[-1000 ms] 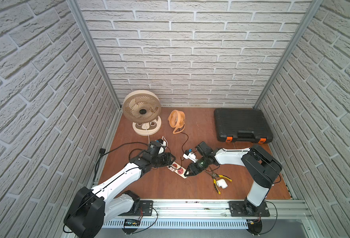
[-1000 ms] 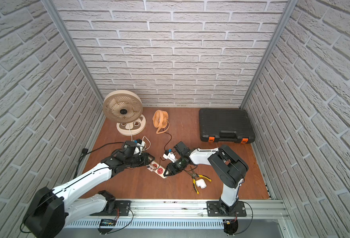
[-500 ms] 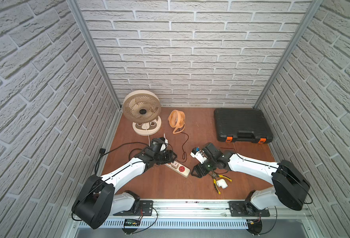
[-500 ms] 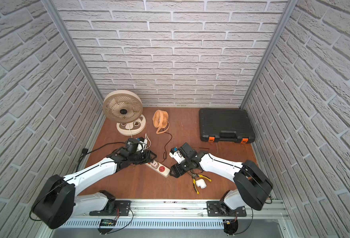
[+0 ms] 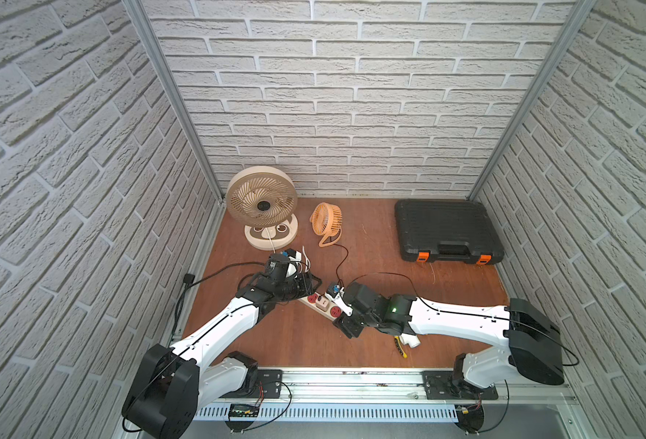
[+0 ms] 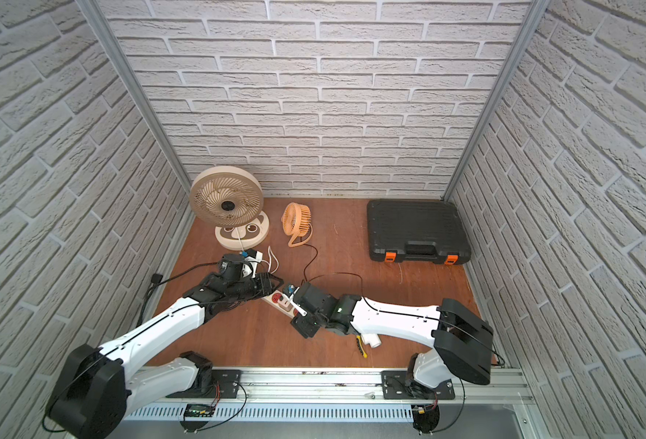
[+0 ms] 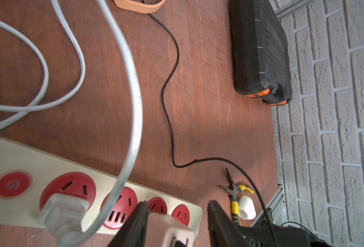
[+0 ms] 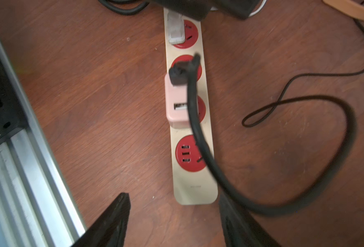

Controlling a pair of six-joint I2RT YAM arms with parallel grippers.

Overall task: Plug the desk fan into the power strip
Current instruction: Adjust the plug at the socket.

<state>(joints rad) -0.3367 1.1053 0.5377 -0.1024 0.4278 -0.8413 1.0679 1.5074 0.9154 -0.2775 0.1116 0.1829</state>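
We count two matching arms. The left arm (image 5: 218, 327) and the right arm (image 5: 462, 319) both wear smooth white shells on their long segments, joined by bulky, rounded black housings at the shoulder and elbow. A thin black cable (image 5: 384, 273) runs along each white shell and loops free near the wrist. Small dark screws (image 5: 436, 310) dot the right arm's shell, and a green light (image 5: 392, 308) glows on its black wrist section. Each arm stands on a black base (image 5: 237, 370). In the wrist views we see flat, matte black fingers (image 7: 131, 226), narrowing towards their tips.
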